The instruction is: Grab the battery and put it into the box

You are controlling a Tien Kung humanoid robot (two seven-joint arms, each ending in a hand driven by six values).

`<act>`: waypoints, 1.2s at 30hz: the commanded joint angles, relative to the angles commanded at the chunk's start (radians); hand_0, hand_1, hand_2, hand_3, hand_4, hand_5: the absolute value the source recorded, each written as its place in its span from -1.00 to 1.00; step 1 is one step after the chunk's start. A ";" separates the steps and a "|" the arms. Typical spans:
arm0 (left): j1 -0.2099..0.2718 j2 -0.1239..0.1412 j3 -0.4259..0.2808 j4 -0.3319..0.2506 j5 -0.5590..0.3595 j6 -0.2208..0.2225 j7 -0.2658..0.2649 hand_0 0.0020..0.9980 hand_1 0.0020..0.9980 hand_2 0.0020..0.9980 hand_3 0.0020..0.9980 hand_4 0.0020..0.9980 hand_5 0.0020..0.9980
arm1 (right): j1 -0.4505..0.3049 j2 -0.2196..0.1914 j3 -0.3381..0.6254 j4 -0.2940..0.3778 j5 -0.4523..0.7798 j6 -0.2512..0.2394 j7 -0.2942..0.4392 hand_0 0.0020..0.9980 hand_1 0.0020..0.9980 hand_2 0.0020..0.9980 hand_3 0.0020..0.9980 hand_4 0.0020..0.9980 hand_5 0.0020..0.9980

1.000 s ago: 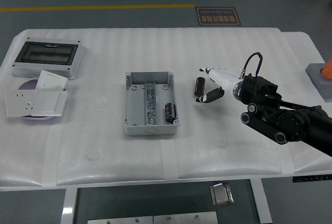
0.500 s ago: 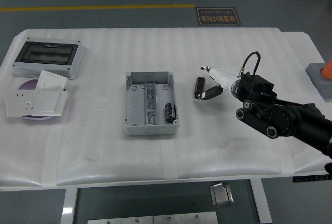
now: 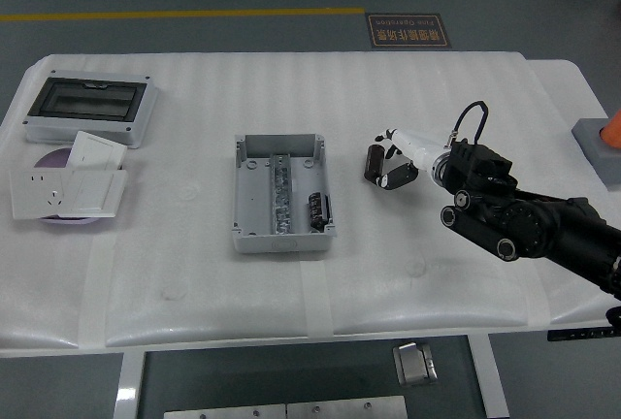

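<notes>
A dark cylindrical battery (image 3: 373,163) lies on the white table, right of the open grey box (image 3: 254,196). A second dark battery (image 3: 316,210) lies inside the box at its right wall. My right hand (image 3: 388,158) reaches in from the right and sits just right of the loose battery. Its white finger (image 3: 401,138) is above the battery and its black thumb (image 3: 400,177) is below. The fingers are closing around the loose battery. The left arm does not show.
A grey enclosure with a dark lid (image 3: 85,109) stands at the back left. White socket plates (image 3: 68,189) lie on a purple disc in front of it. A grey block (image 3: 598,144) sits at the right edge.
My right hand has moved left and slightly down to the loose battery, with its finger and thumb now bracketing the battery's right side. The battery has not moved.
</notes>
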 joint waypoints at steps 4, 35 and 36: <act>0.000 0.000 0.001 0.001 -0.001 0.001 -0.002 0.18 0.31 0.06 0.14 0.18 -0.90 | -0.003 -0.004 0.006 0.010 -0.002 -0.009 0.003 0.95 0.42 0.22 0.50 0.07 -0.68; 0.007 0.003 -0.007 -0.001 0.002 0.003 0.002 0.18 0.31 0.06 0.14 0.18 -0.89 | -0.234 0.006 0.239 0.618 -0.193 -0.146 -0.040 1.00 1.00 1.00 1.00 0.48 -0.40; 0.008 0.003 -0.005 -0.001 0.001 0.003 0.002 0.18 0.31 0.06 0.14 0.18 -0.89 | -0.237 0.009 0.232 0.613 -0.186 -0.148 -0.039 1.00 1.00 1.00 1.00 0.48 -0.40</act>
